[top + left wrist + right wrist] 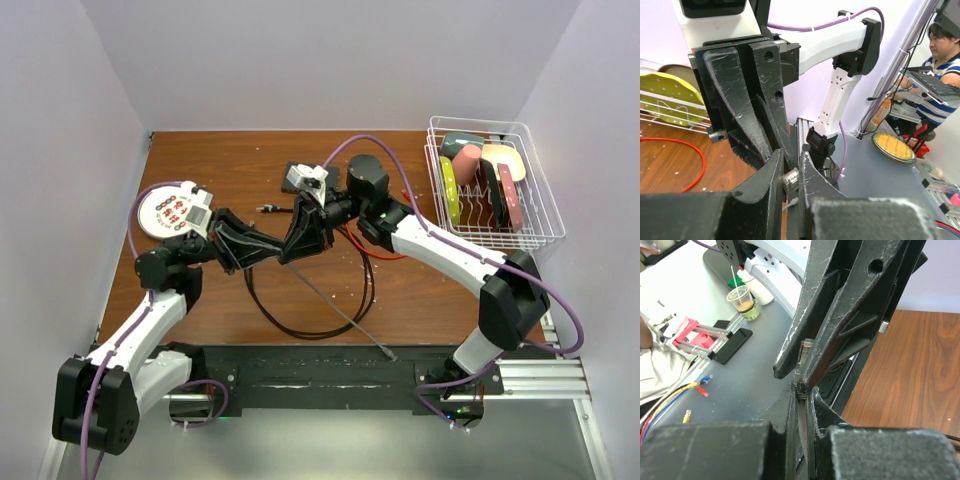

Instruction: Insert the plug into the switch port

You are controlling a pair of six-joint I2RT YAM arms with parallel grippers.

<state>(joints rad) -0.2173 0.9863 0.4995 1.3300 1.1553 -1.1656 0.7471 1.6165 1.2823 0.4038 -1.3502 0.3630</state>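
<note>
Overhead rear view; two close, opposed wrist views, apparently sharing the plug.

Bright, even overhead light, faint shadows on the table, right gripper blurry close to its lens

No readable text on my feeds.
I see small red and dark printed marks on the round white disc at the left side of the desk, but they are too small for me to read.
</note>
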